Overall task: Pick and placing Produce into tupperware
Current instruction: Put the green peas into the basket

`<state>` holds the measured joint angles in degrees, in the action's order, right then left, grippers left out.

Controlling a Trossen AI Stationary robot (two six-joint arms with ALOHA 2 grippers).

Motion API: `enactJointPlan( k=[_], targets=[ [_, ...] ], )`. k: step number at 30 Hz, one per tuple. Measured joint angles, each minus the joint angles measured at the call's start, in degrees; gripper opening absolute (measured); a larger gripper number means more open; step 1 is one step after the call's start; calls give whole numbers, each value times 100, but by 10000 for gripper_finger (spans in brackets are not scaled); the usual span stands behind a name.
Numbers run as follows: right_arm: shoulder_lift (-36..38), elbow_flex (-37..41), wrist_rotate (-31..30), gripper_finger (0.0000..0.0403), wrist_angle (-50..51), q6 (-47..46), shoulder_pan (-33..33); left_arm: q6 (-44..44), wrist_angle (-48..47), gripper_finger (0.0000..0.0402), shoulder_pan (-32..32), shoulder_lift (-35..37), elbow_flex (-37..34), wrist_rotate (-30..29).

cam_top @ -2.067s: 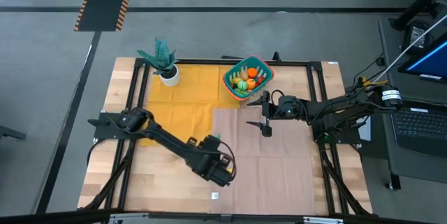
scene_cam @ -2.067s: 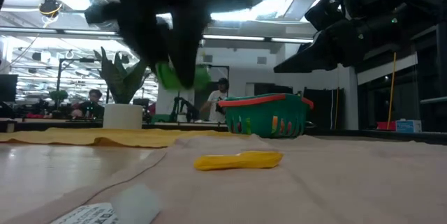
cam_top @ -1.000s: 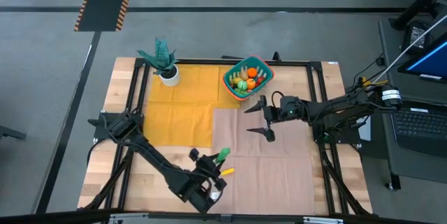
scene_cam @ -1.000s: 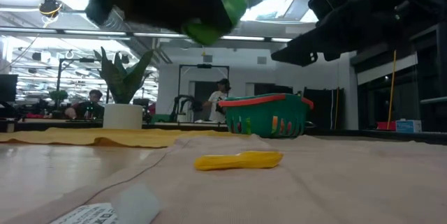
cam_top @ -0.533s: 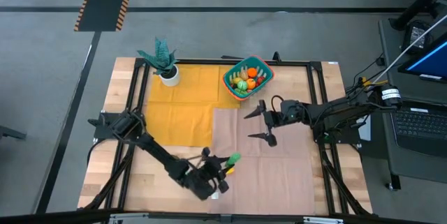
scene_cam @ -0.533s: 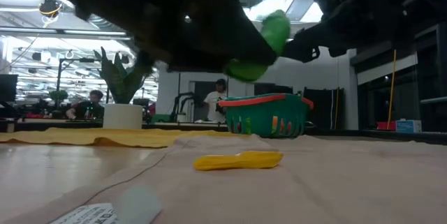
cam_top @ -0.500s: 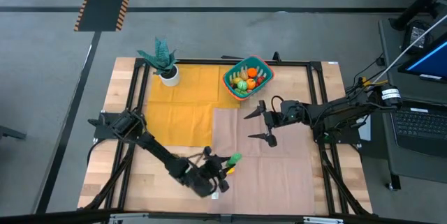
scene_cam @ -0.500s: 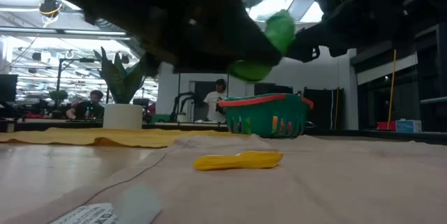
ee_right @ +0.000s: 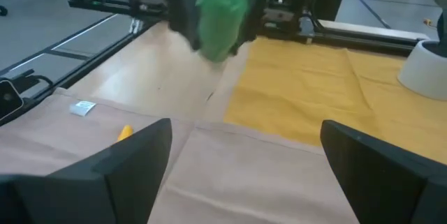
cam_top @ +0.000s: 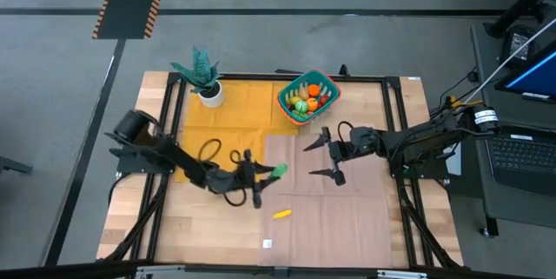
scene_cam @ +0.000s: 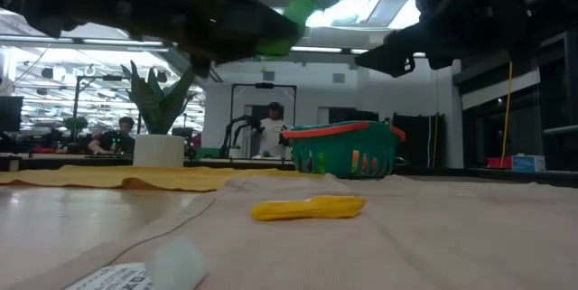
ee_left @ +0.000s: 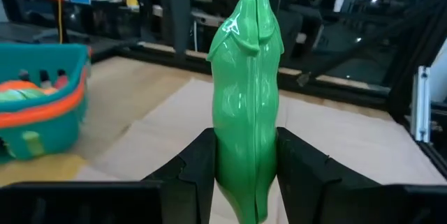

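Note:
My left gripper [cam_top: 268,173] hovers above the middle of the table, shut on a glossy green pod-shaped piece of produce [ee_left: 250,91]. The piece also shows in the high view [cam_top: 279,171] and the low view [scene_cam: 302,4]. A yellow piece of produce [cam_top: 282,214] lies flat on the tan cloth, nearer the front edge. The teal tupperware [cam_top: 320,81] with its orange-red rim stands at the far middle, with several pieces of produce inside. My right gripper [cam_top: 319,159] waits open, to the right of the green piece and in front of the tupperware. My left gripper pinches the green piece by its two sides near one end [ee_left: 246,172] between its two fingers [ee_left: 199,161]. The fingers lie level and point toward the table's right. Most of the piece sticks out beyond the fingertips, lifted clear of the table.
A teal potted plant in a white pot [cam_top: 207,88] stands at the far left on a yellow cloth [cam_top: 221,127]. A tan cloth [cam_top: 339,209] covers the right half. A small white label [cam_top: 268,243] lies near the front edge. People show in the room behind.
My left gripper has carried the green piece away from the table's near edge toward the middle, and its wrist has turned so the fingers now point right. The yellow piece has stayed where it lay and now shows uncovered.

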<state>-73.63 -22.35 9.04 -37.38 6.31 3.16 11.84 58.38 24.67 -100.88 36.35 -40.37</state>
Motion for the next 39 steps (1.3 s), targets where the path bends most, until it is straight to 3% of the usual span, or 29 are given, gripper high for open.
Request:
enactJointPlan(
  k=[5, 13, 18, 25, 33, 39],
  targets=[
    [0, 0, -42, 365, -319, -1, -2, -234, 45, 119, -270, 472, -435, 300],
    [-24, 0, -597, 365, -878, 4, -4, -647, 57, 115, -1239, 474, -556, 1720],
    [-26, 0, -1250, 365, -872, 2, -4, -798, 266, 121, -1665, 474, -581, 2430],
    [-28, 0, -1291, 365, -856, -310, -4, -1076, 493, 115, -2021, 474, -581, 3129],
    [-50, 0, -1064, 365, -1187, -455, -50, -1112, 605, 120, -2279, 474, -581, 3534],
    [-619, -19, -1034, 365, -2197, -516, -70, -1292, 830, 114, -2291, 472, -579, 3578]
  ],
)
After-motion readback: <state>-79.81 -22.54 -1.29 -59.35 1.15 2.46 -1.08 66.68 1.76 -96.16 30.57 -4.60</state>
